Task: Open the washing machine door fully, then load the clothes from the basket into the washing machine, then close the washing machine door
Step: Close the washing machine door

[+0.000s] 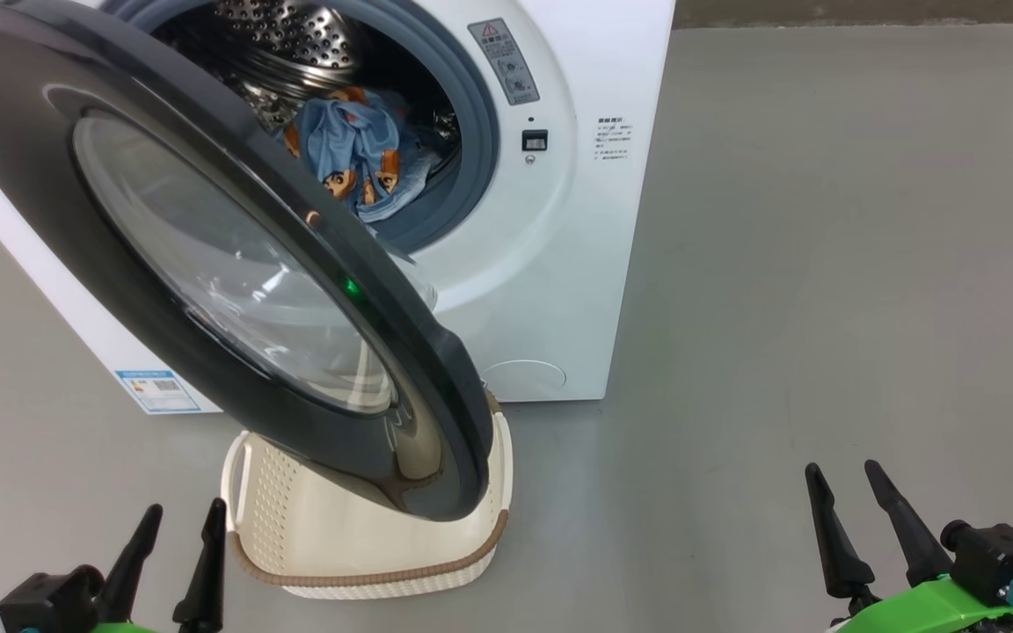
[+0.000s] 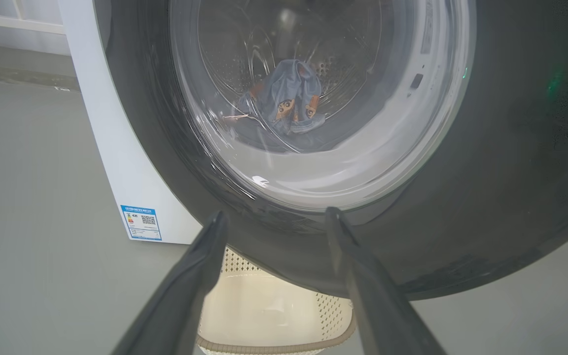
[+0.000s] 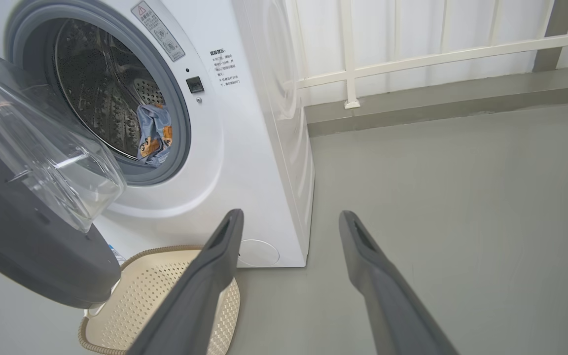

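floor room: bare grey floor (image 1: 823, 264) lies wide to the right of the washing machine (image 1: 550, 264); a narrower strip runs along the machine's white left side.
back edge: in the right wrist view a white railing (image 3: 412, 59) and a low kerb close off the floor behind the machine.
door edge: the washing machine door (image 1: 225, 264) stands part-way open, hinged on the left. its glossy black rim is swung out toward the robot, and its lower edge hangs over the basket (image 1: 366, 536).
machine mouth: roughly the right half of the opening shows past the door's edge, ringed by the grey-blue gasket (image 1: 482, 114).
clothes (image 1: 357, 158): a light blue garment with orange-brown cartoon figures, bunched inside the steel drum (image 1: 295, 35) at its lower front, close to the gasket. it is also visible through the door glass in the left wrist view.
basket look: cream, perforated, with a brown braided rim. it sits on the floor just before the machine's foot, partly under the door, and its cream bottom shows.
left pincer (image 1: 188, 505): fingers spread wide with nothing between them. it is low at the left, near the basket's left side, and pointing toward the door's lower rim without touching it.
right pincer (image 1: 842, 466): fingers spread wide and gripping nothing, over bare floor well to the right of the basket and door.
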Tool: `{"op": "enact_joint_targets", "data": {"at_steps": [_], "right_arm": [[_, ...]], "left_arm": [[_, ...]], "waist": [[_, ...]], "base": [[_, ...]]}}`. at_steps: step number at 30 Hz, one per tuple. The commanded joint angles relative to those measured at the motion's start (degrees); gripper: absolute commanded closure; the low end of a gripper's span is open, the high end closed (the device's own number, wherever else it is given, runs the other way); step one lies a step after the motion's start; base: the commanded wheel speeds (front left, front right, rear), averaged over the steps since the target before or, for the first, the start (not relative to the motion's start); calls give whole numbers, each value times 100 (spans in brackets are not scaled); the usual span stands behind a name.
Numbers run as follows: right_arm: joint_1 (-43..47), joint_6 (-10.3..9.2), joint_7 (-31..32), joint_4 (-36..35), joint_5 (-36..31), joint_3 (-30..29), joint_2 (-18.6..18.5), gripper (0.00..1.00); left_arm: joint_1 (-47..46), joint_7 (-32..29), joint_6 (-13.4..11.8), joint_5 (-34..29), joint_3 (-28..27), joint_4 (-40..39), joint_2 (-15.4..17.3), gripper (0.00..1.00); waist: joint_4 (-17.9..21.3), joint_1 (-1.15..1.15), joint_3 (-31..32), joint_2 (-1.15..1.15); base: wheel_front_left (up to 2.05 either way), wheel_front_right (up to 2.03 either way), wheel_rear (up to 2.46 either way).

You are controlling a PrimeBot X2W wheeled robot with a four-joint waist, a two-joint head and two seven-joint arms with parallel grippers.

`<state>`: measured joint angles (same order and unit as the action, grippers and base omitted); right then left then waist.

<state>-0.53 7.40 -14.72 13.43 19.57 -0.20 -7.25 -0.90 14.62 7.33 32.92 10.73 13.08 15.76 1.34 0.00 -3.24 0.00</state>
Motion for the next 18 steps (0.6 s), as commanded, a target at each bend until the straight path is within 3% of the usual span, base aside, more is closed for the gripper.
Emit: {"op": "enact_joint_targets", "data": {"at_steps": [1,10,11,12,13,15,16,18], "right_arm": [[0,9,-28,-119,-25,140,-52,0],[-20,9,-28,-128,-21,145,-21,0],[-27,9,-28,-129,-19,166,-7,4],[-36,9,-28,-132,-10,188,10,25],[-48,9,-28,-135,1,206,28,60],[-78,9,-28,-138,17,231,63,93],[-97,9,-28,-138,27,249,78,100],[-152,9,-28,-151,52,303,102,100]], "left_arm": [[-111,38,15,-64,-256,-87,93,0],[-101,38,15,-84,-280,-85,75,0],[-96,38,15,-83,-293,-91,62,0],[-85,38,15,-86,-304,-96,38,0],[-74,38,15,-98,-304,-103,16,0],[-55,38,15,-108,-311,-103,-33,0],[-45,38,15,-111,-320,-103,-57,0],[-25,38,15,-115,-345,-107,-105,0]], "waist": [[4,0,-3,0],[-11,0,10,0],[-16,0,9,0],[-22,0,7,0],[-29,0,0,0],[-43,0,-6,0],[-50,0,-7,0],[-69,0,-8,0]], "base": [[0,0,0],[0,0,0],[0,0,0],[0,0,0],[0,0,0],[0,0,0],[0,0,0],[0,0,0]]}}
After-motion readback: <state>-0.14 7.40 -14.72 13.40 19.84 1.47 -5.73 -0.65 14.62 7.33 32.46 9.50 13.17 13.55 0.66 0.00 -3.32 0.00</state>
